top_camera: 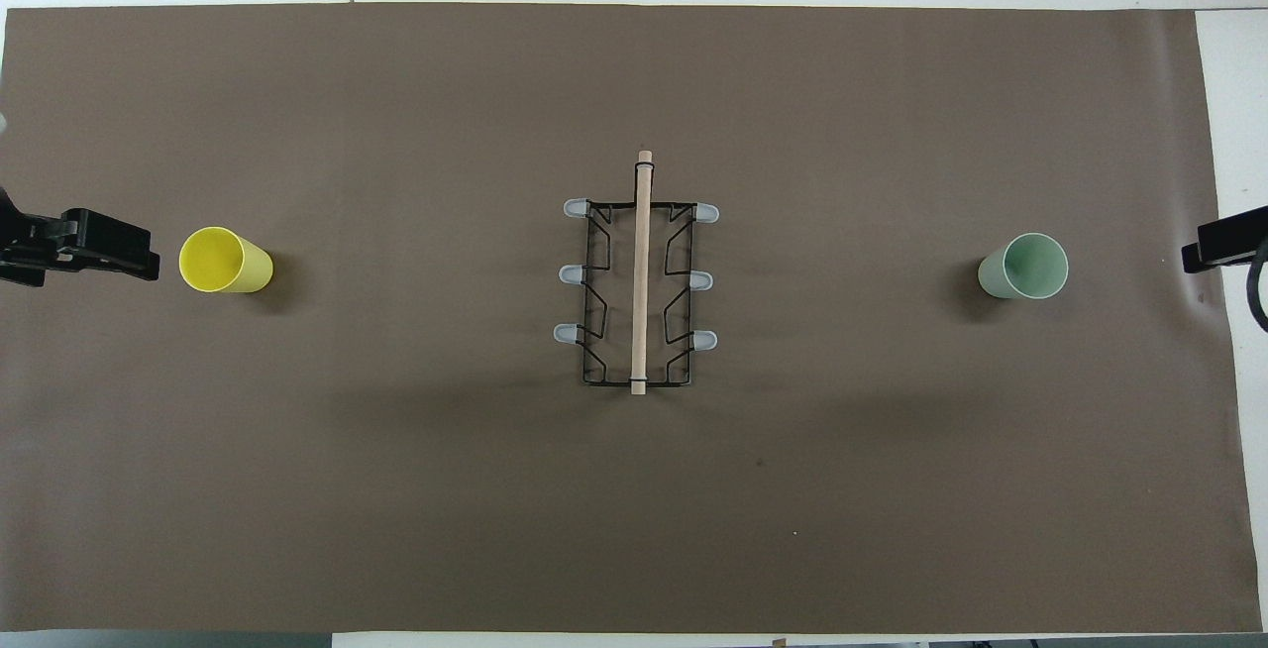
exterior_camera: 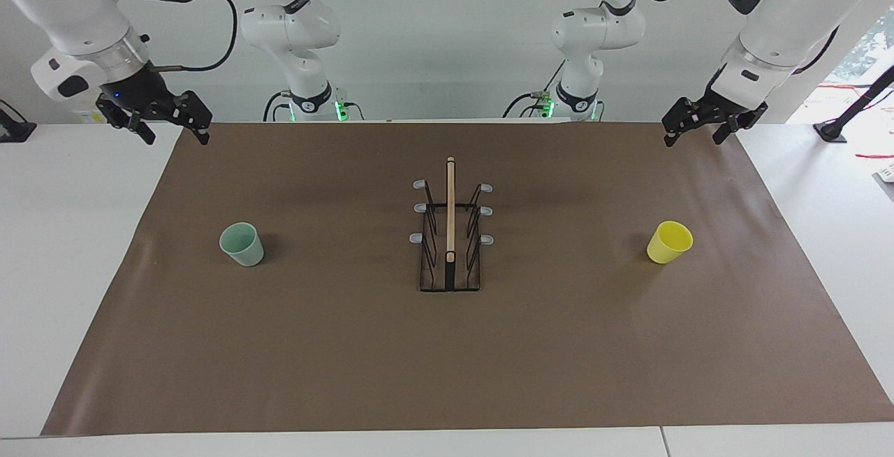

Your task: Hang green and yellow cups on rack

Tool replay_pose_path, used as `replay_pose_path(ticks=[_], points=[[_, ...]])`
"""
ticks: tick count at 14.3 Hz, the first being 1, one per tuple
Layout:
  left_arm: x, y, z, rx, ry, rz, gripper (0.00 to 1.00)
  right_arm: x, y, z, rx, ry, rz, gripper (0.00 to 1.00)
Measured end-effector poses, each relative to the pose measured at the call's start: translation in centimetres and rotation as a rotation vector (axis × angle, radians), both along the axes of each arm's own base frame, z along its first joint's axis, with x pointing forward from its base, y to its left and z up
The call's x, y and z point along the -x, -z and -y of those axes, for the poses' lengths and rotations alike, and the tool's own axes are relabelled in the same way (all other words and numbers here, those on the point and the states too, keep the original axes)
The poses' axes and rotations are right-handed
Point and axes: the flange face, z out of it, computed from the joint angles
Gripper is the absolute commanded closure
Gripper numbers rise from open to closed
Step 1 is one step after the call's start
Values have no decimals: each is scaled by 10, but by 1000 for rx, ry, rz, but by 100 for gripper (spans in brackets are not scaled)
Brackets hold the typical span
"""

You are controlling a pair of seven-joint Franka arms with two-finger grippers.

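My left gripper (exterior_camera: 704, 130), fingers spread, empty, hangs above mat edge; yellow cup (exterior_camera: 670, 242) upright at its end; right gripper (exterior_camera: 171, 124) likewise, green cup (exterior_camera: 242, 244).

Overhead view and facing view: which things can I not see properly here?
- Left end effector: overhead view, cut off by the picture edge.
- Right end effector: overhead view, mostly outside the picture edge.
- Rack base: facing view, partly hidden by its own wooden bar and wires.
- Green cup and yellow cup: undersides hidden, resting on the mat.
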Motion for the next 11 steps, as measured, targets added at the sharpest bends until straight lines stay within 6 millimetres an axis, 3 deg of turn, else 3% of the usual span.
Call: replay_pose_path(ticks=[11], points=[[0, 0, 0, 0, 0, 0, 0, 1, 4, 3, -1, 7, -8, 0]])
